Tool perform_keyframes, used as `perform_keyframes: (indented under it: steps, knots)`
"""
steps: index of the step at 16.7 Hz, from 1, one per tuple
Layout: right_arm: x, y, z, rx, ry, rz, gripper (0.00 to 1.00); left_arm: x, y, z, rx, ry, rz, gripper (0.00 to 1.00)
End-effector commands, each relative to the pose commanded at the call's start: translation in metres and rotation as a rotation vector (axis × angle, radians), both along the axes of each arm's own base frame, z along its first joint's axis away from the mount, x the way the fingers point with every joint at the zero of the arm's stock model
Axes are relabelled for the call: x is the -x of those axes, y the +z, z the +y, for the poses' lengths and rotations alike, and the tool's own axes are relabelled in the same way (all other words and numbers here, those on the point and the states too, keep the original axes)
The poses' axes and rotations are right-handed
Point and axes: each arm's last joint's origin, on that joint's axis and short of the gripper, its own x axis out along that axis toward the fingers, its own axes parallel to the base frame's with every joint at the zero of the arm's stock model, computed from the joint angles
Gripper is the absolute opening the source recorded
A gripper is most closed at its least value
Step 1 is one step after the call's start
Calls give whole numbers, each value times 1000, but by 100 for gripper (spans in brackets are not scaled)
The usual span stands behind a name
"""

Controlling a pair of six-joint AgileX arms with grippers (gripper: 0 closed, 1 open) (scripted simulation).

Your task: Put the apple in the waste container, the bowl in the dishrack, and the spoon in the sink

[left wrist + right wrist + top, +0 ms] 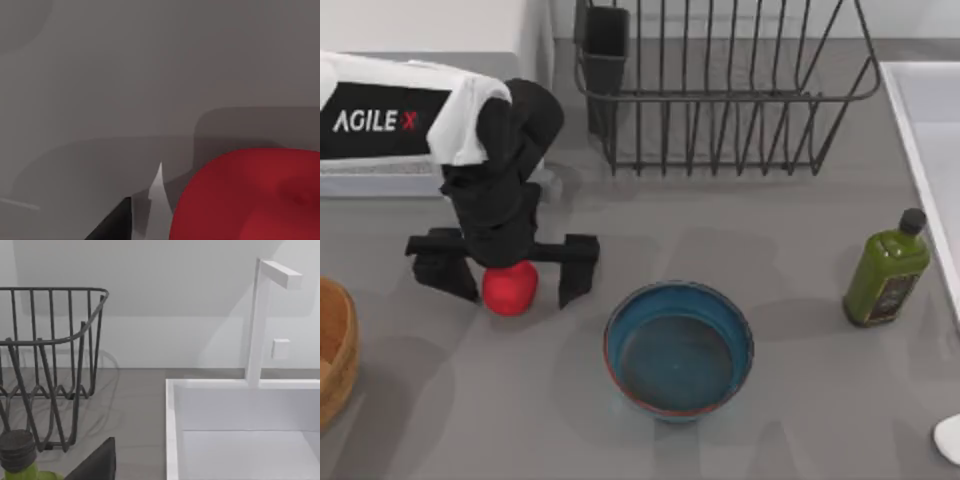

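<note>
Apple (510, 287): small, round and red, resting on the grey table (800, 400) at the left of centre, directly under the left gripper (506, 272), whose fingers stand wide apart on either side of it, not yet closed. It looks firm, smooth and light, likely to roll; a hold across its widest part seems safest. Being round, it has no clear long axis and points no particular way. Nearer the front lie the bowl (679, 348) and, at the left edge, the waste container (340, 350). A green bottle (886, 272) stands to the right. Farther back are the dishrack (720, 90) and sink (240, 425).
</note>
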Motion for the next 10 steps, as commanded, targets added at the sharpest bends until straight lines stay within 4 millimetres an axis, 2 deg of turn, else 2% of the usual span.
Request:
perform_keyframes:
  steps: [3,10]
  knots:
    - [0,0,0,0,0,0,100,0,0,0,0,0,0,100]
    - [0,0,0,0,0,0,100,0,0,0,0,0,0,47]
